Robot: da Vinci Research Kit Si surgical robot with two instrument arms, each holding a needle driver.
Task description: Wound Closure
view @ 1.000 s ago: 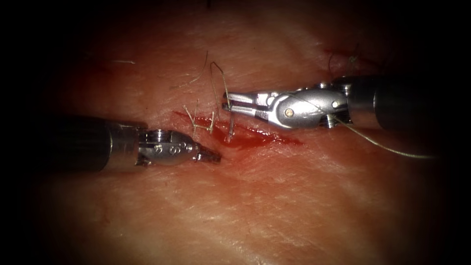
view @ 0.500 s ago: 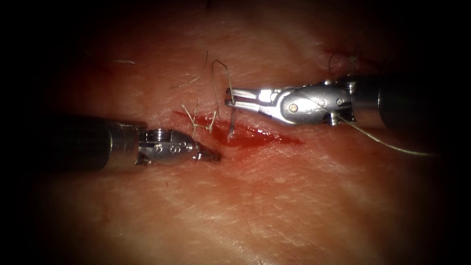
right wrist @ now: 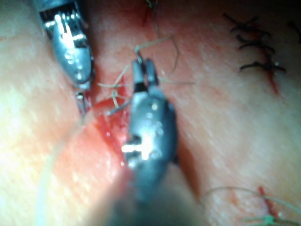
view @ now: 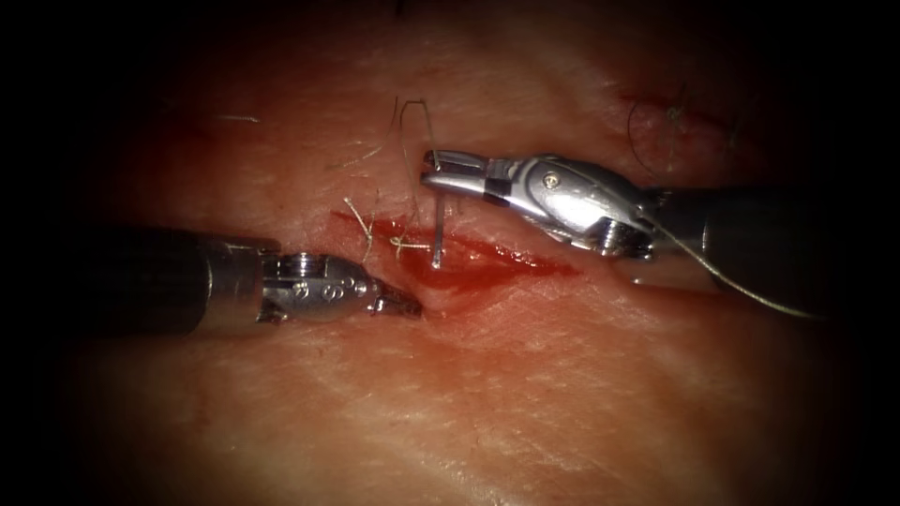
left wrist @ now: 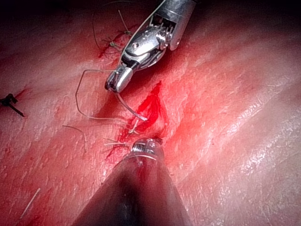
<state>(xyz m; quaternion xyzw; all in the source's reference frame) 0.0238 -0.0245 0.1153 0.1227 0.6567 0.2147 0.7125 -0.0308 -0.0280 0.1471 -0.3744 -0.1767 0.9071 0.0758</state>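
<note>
Dark older stitches nearby.

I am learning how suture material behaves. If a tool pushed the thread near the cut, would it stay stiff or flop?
Probably floppy: the thread arches in a loose loop above the tissue. Likely very light, being so thin. The cut ends of thread stand up, suggesting some springiness.

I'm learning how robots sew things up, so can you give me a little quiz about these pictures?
1. True or false: the left hand holds the needle.
2. The needle's tip is at: A) the cut, B) the left hand's shaft, C) the old black stitches.
3. Fill in: the right hand grips the needle near its ____ end.

Key: 1 false, the left hand holds the skin at the cut's edge. 2 A. 3 thread.
</note>
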